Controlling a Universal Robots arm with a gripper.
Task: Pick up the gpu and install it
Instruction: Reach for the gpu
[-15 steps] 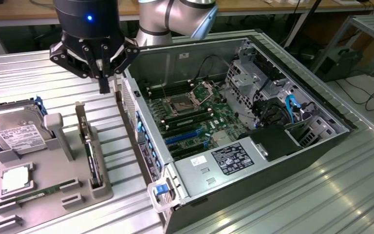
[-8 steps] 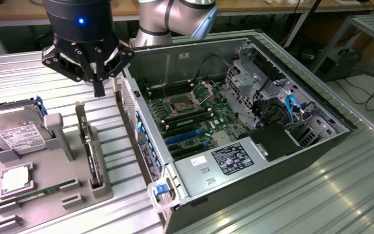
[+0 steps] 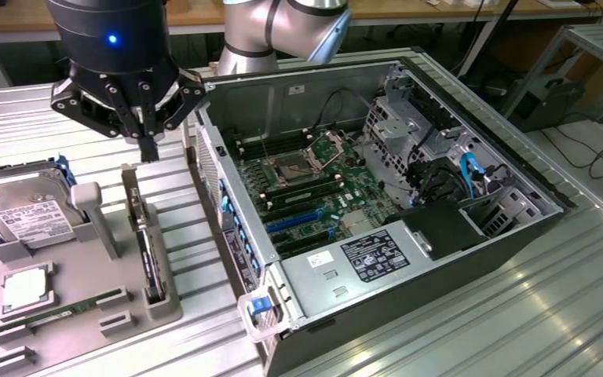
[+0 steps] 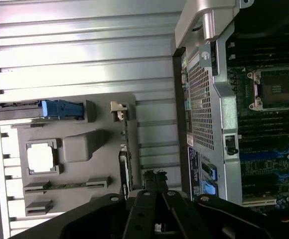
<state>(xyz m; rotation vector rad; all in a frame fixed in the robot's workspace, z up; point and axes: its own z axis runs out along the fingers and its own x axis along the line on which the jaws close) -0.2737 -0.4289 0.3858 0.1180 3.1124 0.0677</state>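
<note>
Gripper (image 3: 148,151) was seen with fingers pinched together, narrow, nothing gripped between them. It was positioned beside the gray parts tray (image 3: 92,259), at the tray edge nearest the open computer case (image 3: 270,98). The gpu (image 3: 153,263) was found standing on its long edge in a slot along that tray edge, dark card with a pale bracket strip at the end near the gripper. Fingertips were placed to the case side of that bracket end; contact could not be confirmed. In the wrist view the gripper (image 4: 155,178) was seen close beside the gpu (image 4: 126,162), which was shown edge-on in the tray (image 4: 99,164). The gpu was not lifted and not installed. Silver hard drive (image 3: 24,208) with white label was held upright on the tray at the exterior view's left, with a processor chip (image 3: 27,287) and a green memory stick (image 3: 66,308) laid in front of it. The case was laid on its side on the ribbed metal table (image 3: 553,314), motherboard (image 3: 323,188) exposed, just beside the tray.
</note>
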